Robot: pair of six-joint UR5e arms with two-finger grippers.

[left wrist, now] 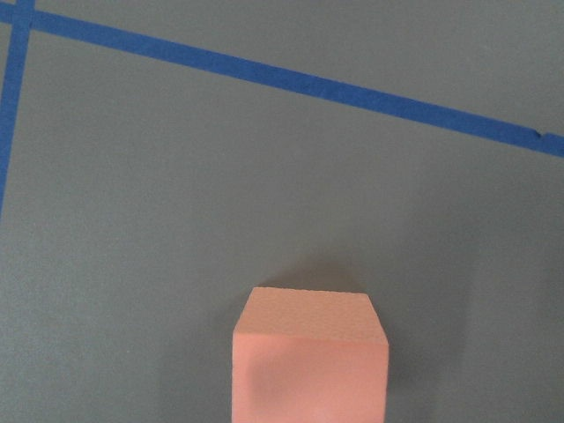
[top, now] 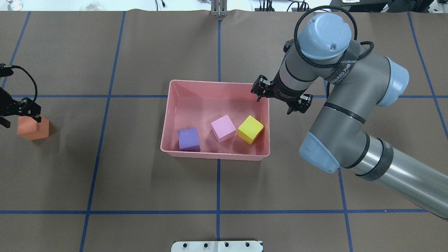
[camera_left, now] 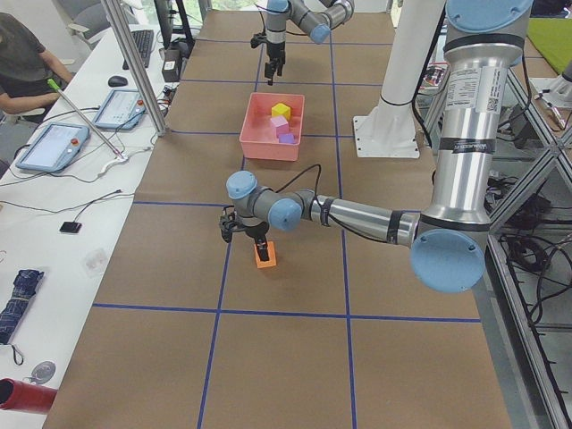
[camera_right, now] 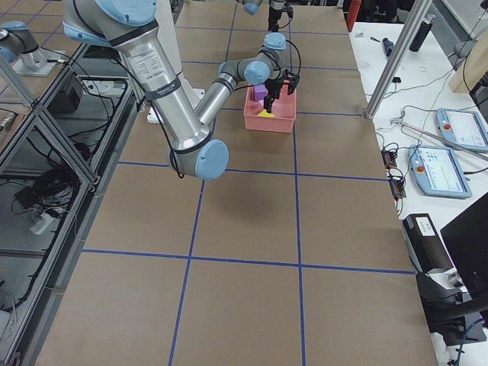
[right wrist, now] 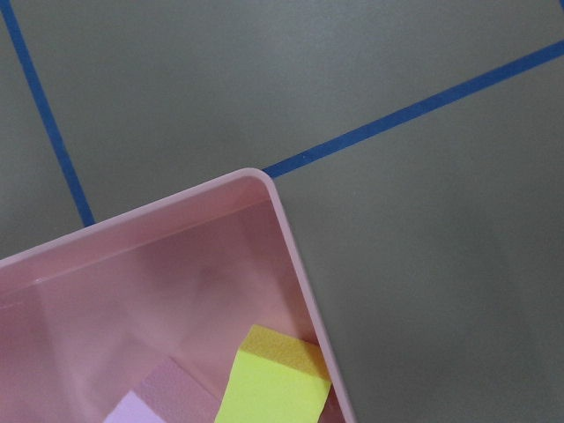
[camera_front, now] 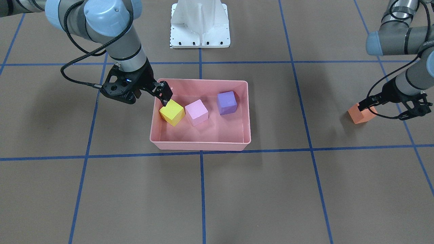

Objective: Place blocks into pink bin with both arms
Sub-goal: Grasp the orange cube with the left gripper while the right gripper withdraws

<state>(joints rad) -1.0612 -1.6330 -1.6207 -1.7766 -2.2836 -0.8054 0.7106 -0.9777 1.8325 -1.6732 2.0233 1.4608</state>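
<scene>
Down to the last pickup: orange block (camera_front: pixel 362 115) on the desk (camera_front: pixel 271 189), well clear of the pink bin (camera_front: pixel 200 145). Hovering over it with left end effector (camera_front: pixel 386 111) spread open. Next up: lower, squeeze, carry over

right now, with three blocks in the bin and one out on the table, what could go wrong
1. The right gripper hangs open over the bin's corner, close to the yellow block. Pulling away low, it could catch the rim or nudge that block.
2. The orange block sits far from the bin under the left gripper. An off-centre grip could drop it on the long carry.
3. Both grippers at the bin together could bump.
</scene>
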